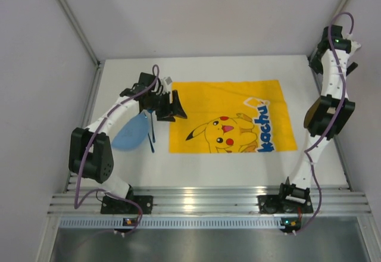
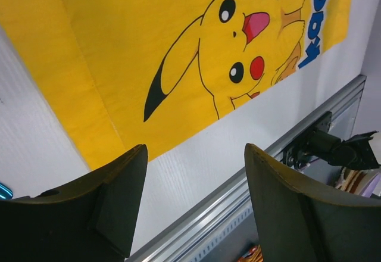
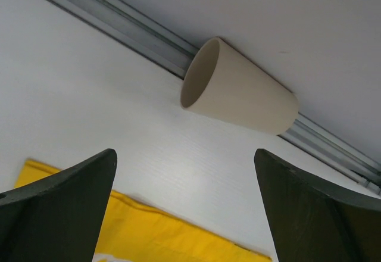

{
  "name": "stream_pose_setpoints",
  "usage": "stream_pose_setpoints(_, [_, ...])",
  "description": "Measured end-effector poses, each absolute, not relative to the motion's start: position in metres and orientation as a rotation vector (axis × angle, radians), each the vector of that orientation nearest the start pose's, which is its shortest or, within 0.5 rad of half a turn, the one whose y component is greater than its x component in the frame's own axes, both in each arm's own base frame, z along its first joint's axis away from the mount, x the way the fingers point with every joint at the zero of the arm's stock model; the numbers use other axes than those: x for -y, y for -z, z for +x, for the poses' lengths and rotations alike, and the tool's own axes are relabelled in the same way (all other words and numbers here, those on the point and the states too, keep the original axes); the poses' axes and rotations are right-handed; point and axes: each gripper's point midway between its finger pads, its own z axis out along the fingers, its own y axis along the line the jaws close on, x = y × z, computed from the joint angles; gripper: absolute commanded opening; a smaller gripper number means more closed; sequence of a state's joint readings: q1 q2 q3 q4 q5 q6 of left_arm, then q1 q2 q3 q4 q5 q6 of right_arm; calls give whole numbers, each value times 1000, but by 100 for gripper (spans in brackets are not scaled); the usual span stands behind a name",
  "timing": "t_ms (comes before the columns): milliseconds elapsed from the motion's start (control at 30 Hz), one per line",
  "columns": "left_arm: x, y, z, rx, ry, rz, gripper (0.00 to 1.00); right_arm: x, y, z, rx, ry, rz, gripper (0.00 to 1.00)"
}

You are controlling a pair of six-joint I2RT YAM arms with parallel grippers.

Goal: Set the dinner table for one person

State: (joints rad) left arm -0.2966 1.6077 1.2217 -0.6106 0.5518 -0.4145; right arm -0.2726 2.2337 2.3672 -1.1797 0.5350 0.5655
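Where the white table [image 1: 208,167] fills the view, a yellow mat [image 1: 226,104] lies at its centre, printed with Pikachu and blue letters reading "kachu". Left gripper [image 1: 169,106], jaws spread and empty, hovers at the mat's left edge. Right gripper [image 3: 184,155], jaws wide and empty, faces a cream cup [image 3: 238,98] beside the table's rail [image 3: 119,27].

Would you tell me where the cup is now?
Right wrist view: the cup is on the right of the table, by the rail, past the yellow mat.
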Motion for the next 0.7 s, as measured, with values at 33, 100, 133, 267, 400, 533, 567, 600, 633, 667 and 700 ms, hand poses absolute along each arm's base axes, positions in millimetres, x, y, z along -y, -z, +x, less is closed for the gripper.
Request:
stream_pose_setpoints(33, [210,-144,317,-2625,989,71,71,207,-192,466,-2190,599,1189,100])
stream_pose_setpoints(100, [213,-149,317,-2603,1019,82,72,212,-191,462,-2182,635,1200,100])
stream_pose_setpoints(133, [215,-151,318,-2594,1031,85,72,214,-188,460,-2182,651,1208,100])
stream_pose_setpoints(267, [219,-153,315,-2579,1080,85,72,223,-165,445,-2221,719,1245,100])
stream_pose_setpoints(400, [220,-148,309,-2596,1105,78,72,229,-144,436,-2249,755,1269,100])
stream_pose_setpoints(533, [222,-147,308,-2599,1123,75,72,237,-138,437,-2232,760,1287,100])
stream_pose_setpoints(567, [223,-146,309,-2600,1126,74,72,240,-137,437,-2222,758,1295,100])
stream_pose_setpoints(600, [224,-145,309,-2604,1129,72,72,244,-134,438,-2209,756,1305,100])
stream_pose_setpoints(633, [225,-144,309,-2609,1131,73,72,247,-131,438,-2199,755,1315,100])
stream_pose_setpoints(667, [226,-142,308,-2615,1132,74,72,250,-126,437,-2193,756,1323,100])
stream_pose_setpoints(700, [228,-140,308,-2623,1134,74,72,253,-121,435,-2194,760,1332,100])
